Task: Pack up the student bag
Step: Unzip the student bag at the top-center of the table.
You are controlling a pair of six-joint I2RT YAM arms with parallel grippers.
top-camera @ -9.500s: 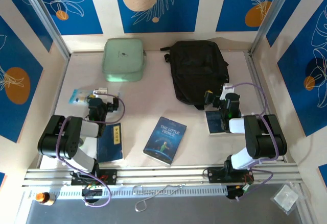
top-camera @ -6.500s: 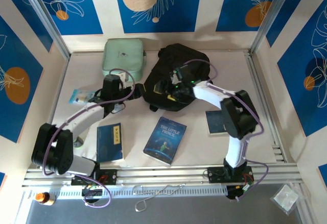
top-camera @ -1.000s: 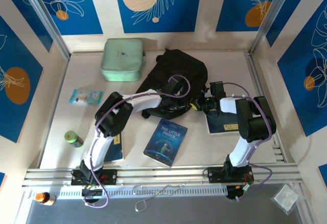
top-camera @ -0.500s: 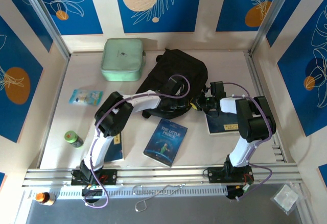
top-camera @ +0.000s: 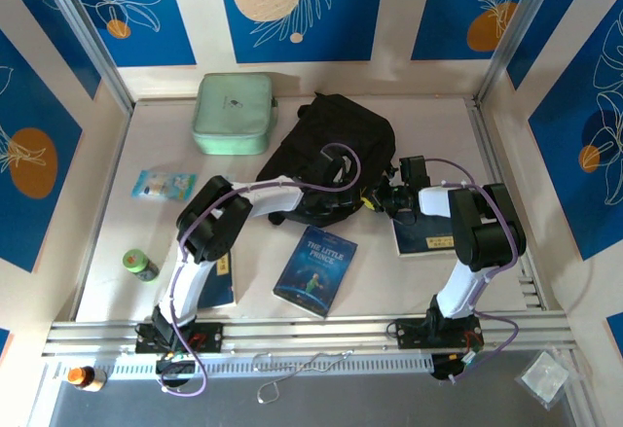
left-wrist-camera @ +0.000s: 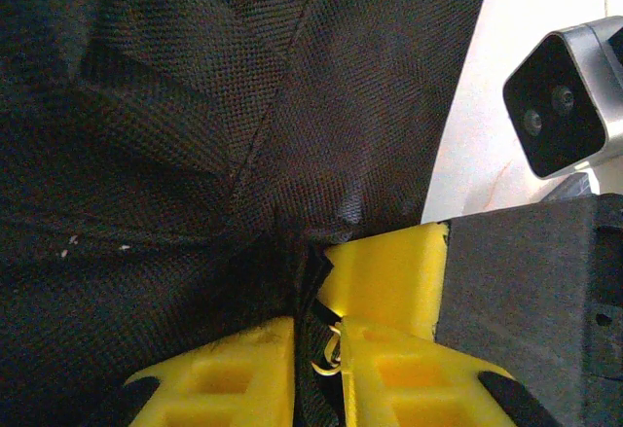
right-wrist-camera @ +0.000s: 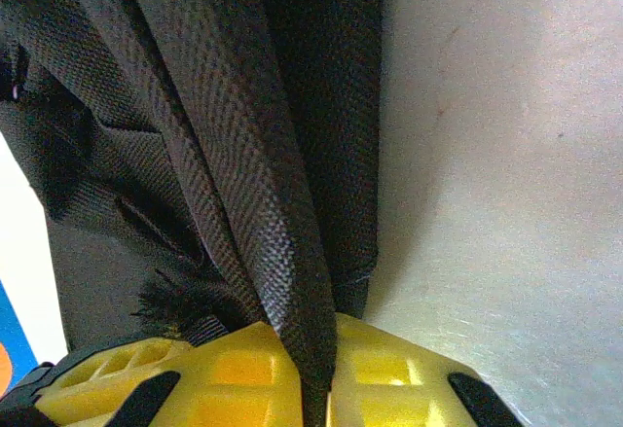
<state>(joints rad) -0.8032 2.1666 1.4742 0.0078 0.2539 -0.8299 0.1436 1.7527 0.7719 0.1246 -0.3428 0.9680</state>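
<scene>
taking the top view as a clock face with 12 at the far wall: the pale table point(top-camera: 107, 223) carries everything. the largest thing on it, the black student bag point(top-camera: 336, 140), lies crumpled a little past centre toward 12, with its near edge pulled toward 6. at 11, near the back wall, sits the mint green case point(top-camera: 234, 114), just beside the bag's far left corner and not touching it.

three books lie nearer the arms. the little prince book point(top-camera: 314, 267) is at 6, just below the bag. a dark blue book point(top-camera: 222, 281) sits at 7, partly under the left arm. another blue book point(top-camera: 428, 237) lies at 4, under the right arm.

both arms reach to the bag's near edge. the left gripper point(left-wrist-camera: 316, 349) has its yellow fingers point(left-wrist-camera: 224, 378) closed on a thin black strip of the bag with a small metal ring showing; it may be a zip tab, though the close view is too dark to be sure. the right gripper point(right-wrist-camera: 316, 369), close against the left one, is clamped on a woven black fold of the bag point(right-wrist-camera: 214, 106), which rises from between its pads.

a small pale blue packet point(top-camera: 163, 185) lies at 9, and a green can point(top-camera: 139, 265) stands at 8.
</scene>
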